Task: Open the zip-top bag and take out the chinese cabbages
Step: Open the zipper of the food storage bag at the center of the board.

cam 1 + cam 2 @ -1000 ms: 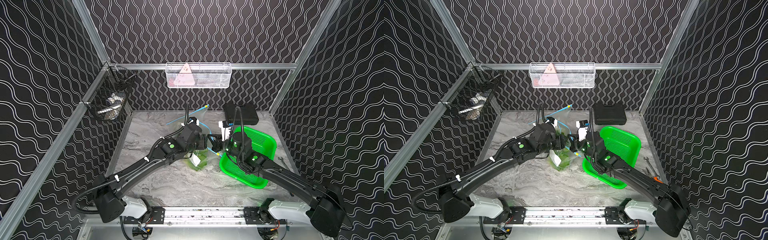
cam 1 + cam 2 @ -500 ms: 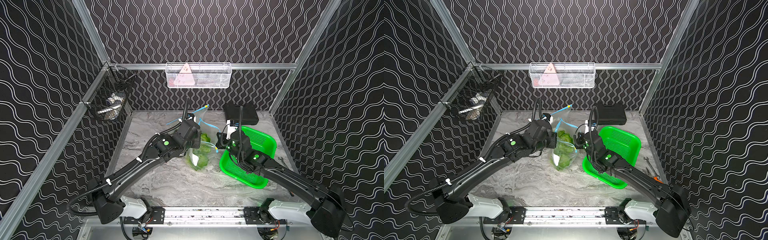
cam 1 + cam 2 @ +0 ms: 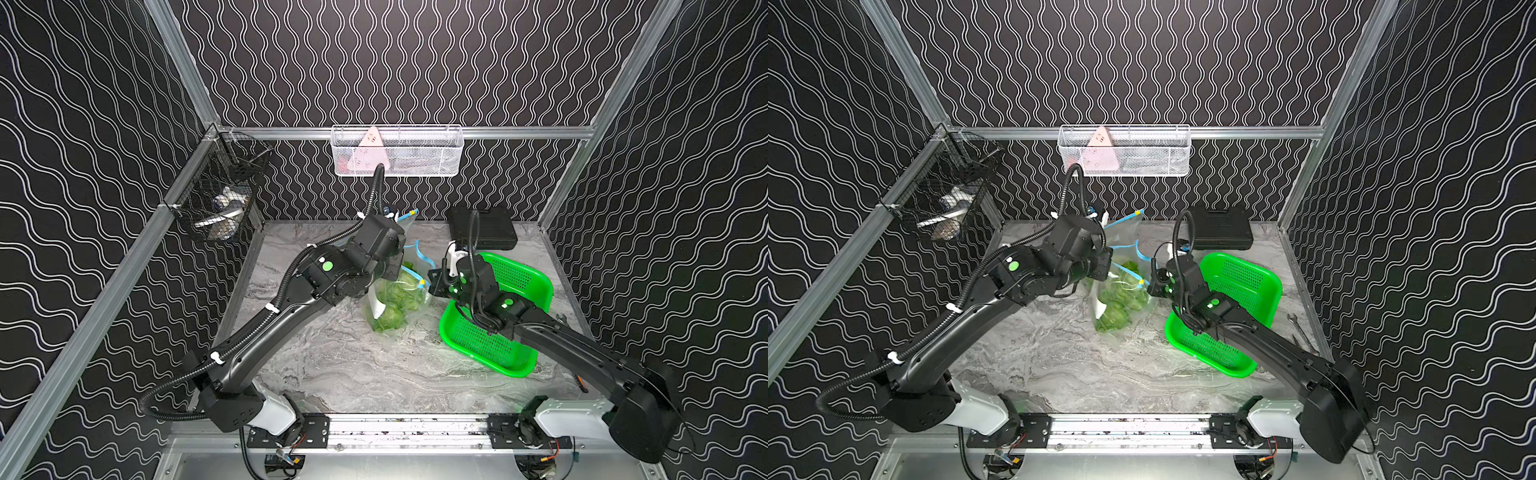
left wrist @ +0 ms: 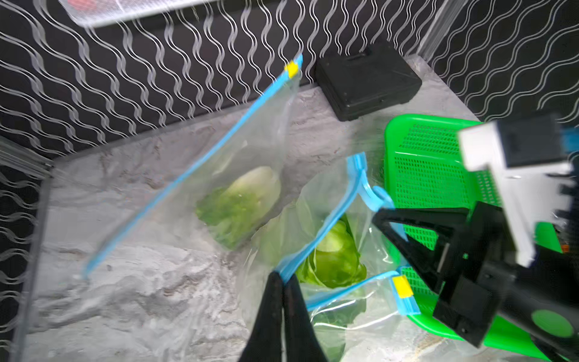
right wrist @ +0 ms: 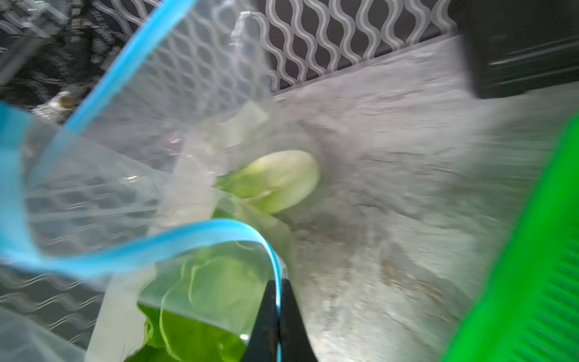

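A clear zip-top bag [image 3: 388, 301] [image 3: 1121, 299] with blue zip strips and yellow end tabs hangs between my two grippers, its bottom on the table. The chinese cabbages [image 3: 390, 309] [image 3: 1115, 309] lie inside it, light green with pale bases. The left wrist view shows two [image 4: 244, 200] [image 4: 335, 257], and so does the right wrist view [image 5: 279, 181] [image 5: 203, 288]. My left gripper [image 4: 283, 277] [image 3: 398, 271] is shut on one blue strip. My right gripper [image 5: 279, 290] [image 3: 432, 283] is shut on the other strip near a yellow tab [image 4: 402, 286]. The mouth gapes between them.
A green perforated basket [image 3: 523, 286] [image 3: 1246, 282] [image 4: 423, 163] lies tilted under the right arm. A black case [image 3: 482, 228] [image 4: 366, 84] sits by the back wall. A wrench [image 3: 1293, 320] lies at the right edge. Wire baskets [image 3: 397, 151] [image 3: 216, 203] hang on the walls.
The left gripper has shut on the bag's blue strip and drawn it up and leftward. The bag now stands taller with its mouth spread. The right gripper stays shut on its strip.
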